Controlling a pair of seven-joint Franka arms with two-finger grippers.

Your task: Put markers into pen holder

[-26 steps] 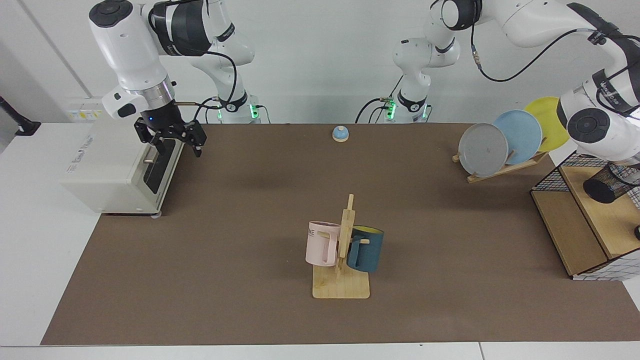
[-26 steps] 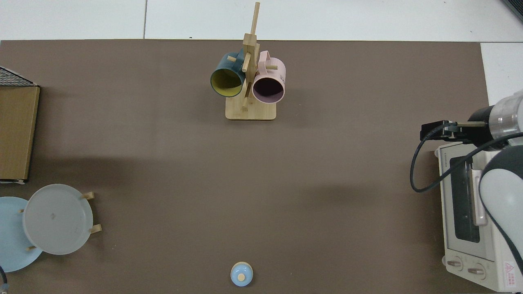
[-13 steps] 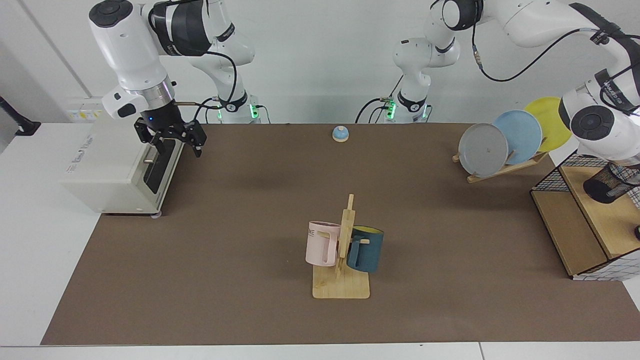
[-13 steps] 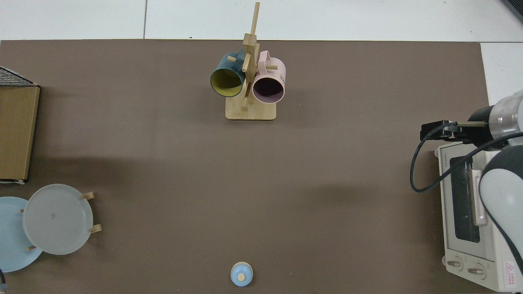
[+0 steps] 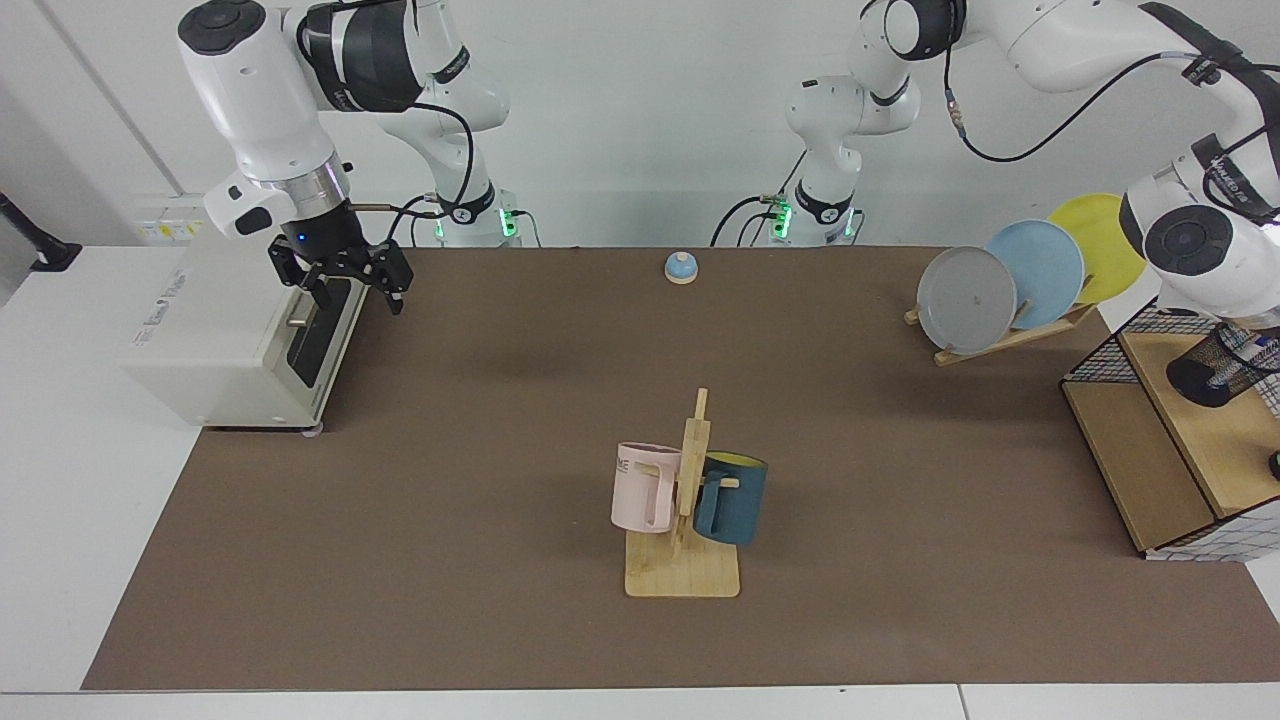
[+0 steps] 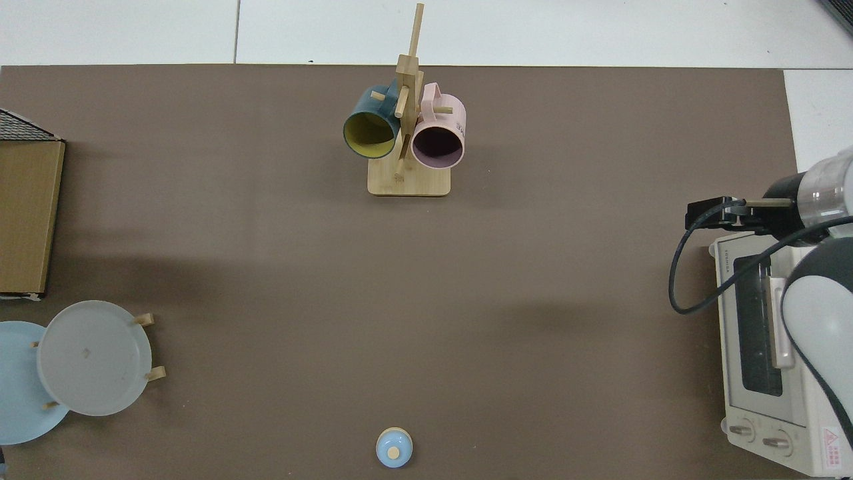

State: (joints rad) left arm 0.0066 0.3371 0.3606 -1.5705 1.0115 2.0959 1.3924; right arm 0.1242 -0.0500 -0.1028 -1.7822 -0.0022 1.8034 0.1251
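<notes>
Since a second ago the left arm [image 5: 1195, 240] has opened its gripper wide and moved its wrist a little sideways; the right arm has not shifted. Only the facing view takes in this corner: the top view stops at the edge of the wooden shelf [image 6: 25, 217] and shows neither holder nor marker. It does give the right gripper [image 6: 696, 213] from above, poking out past the front corner of the oven [image 6: 760, 347], which the facing view shows from the side. The holder is a small black mesh cup standing on the shelf [image 5: 1225, 440], just under the left wrist. Inside it the marker [image 5: 1238, 354] leans, a pale barrel with a bit of blue, seen through the mesh and at the rim. The left arm arcs high from its base and bends down over that shelf. Its gripper runs out of the picture at the edge, so I cannot see it. The right arm waits, forearm pointing straight down, and the right gripper [image 5: 358, 293] hangs with fingers spread wide and empty, right above the oven [image 5: 215, 340] door's top edge, well apart from holder and marker.
</notes>
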